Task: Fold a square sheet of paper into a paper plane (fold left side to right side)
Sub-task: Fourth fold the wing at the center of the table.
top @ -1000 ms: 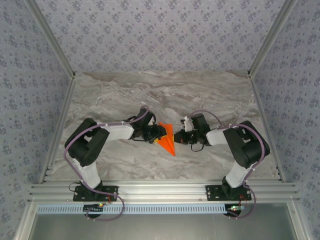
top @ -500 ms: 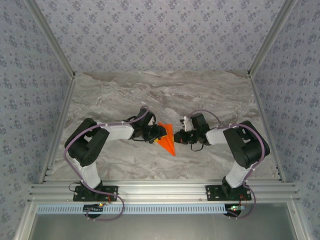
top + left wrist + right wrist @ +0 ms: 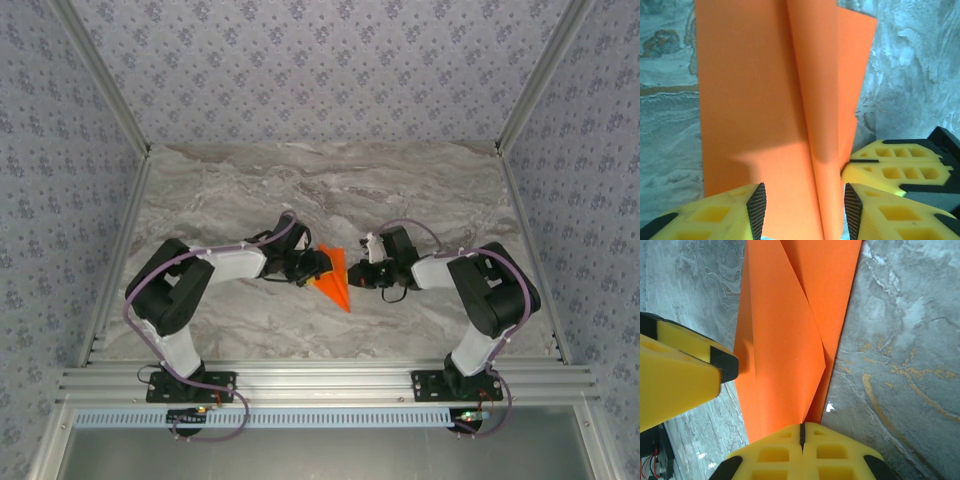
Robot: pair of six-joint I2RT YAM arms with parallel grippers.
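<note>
The square sheet of paper (image 3: 336, 280), bright orange and folded into a pointed dart, lies at the table's middle with its tip toward the near edge. My left gripper (image 3: 320, 266) meets it from the left. Its jaws are open and straddle a raised fold of the paper (image 3: 750, 100), with the right-hand finger close to that ridge. My right gripper (image 3: 353, 276) comes in from the right. Its fingers are shut tight, and the gripper (image 3: 801, 432) has its tips on the paper's (image 3: 785, 340) folded edge. Whether any paper is pinched in the seam I cannot tell.
The grey marble table (image 3: 440, 200) is walled by patterned panels and aluminium posts, with a rail (image 3: 320, 382) along the near edge. The left gripper's finger (image 3: 685, 375) shows in the right wrist view, touching the paper's side.
The left arm's elbow has shifted slightly. The paper and both grippers stay where they were.
</note>
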